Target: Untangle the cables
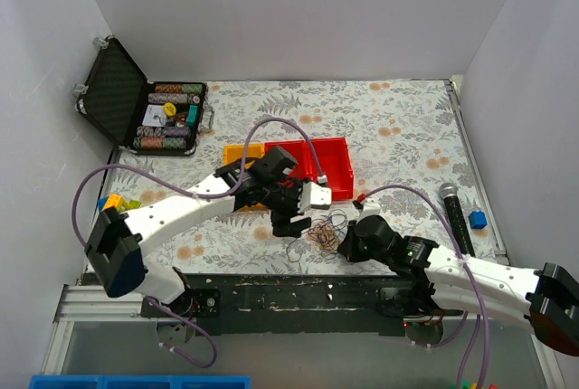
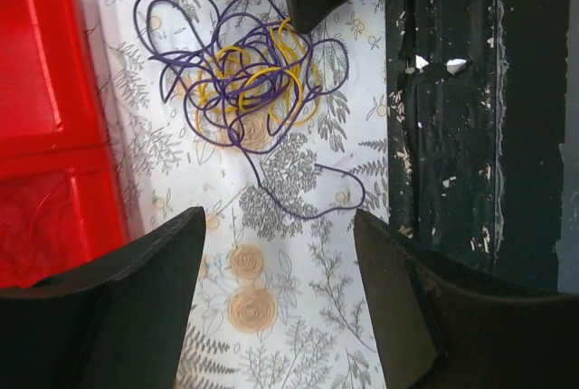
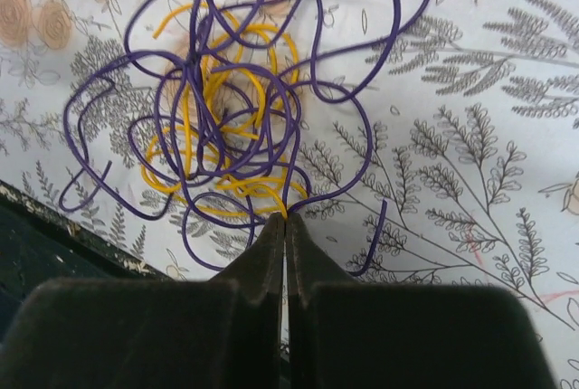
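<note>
Beside red bin (image 1: 317, 165): knotted cables (image 1: 324, 229); R gripper (image 3: 285, 222) clamped on an edge strand, prob. to tug; L gripper (image 2: 279, 219) jaws apart, ready to anchor.

— Can you read any writing from where you stand?
— Nothing. The poker chips (image 1: 168, 141) in the black case (image 1: 116, 74) have markings, but they're too small to make out. The red bin (image 1: 327, 156) and microphone (image 1: 453, 214) show no legible label either.

The cables (image 3: 192, 71) — thin purple and yellow loops, tangled flat by the tabletop's near edge — one strand pinched in my right claw (image 3: 286, 219).
</note>
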You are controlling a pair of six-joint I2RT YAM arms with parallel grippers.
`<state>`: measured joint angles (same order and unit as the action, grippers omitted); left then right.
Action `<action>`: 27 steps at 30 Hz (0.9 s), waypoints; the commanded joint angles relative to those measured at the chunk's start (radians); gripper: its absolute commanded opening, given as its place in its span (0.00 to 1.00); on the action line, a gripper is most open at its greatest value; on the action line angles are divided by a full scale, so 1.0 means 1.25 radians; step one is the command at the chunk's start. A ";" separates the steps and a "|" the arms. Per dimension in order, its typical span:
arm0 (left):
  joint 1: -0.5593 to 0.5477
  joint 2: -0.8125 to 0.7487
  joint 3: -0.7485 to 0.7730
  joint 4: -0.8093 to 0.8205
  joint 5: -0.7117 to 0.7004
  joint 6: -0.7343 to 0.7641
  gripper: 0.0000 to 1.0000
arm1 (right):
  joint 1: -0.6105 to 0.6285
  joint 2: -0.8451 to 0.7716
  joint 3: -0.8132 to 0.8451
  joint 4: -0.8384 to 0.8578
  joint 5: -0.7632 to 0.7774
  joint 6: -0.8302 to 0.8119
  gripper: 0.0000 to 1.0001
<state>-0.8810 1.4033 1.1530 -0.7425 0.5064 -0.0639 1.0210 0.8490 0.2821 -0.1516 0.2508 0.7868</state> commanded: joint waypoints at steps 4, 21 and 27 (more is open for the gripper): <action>-0.057 0.108 0.009 0.112 -0.038 -0.010 0.70 | 0.031 -0.047 -0.082 0.026 -0.023 0.059 0.01; -0.068 0.292 0.089 0.200 0.018 -0.100 0.37 | 0.034 -0.013 -0.076 0.033 -0.006 0.057 0.01; -0.068 0.289 0.055 0.206 0.022 -0.085 0.28 | 0.034 -0.010 -0.072 0.031 -0.003 0.055 0.01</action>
<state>-0.9596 1.7832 1.2373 -0.5106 0.4995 -0.1806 1.0561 0.8185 0.1978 -0.0704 0.2337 0.8612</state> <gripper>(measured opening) 0.282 0.022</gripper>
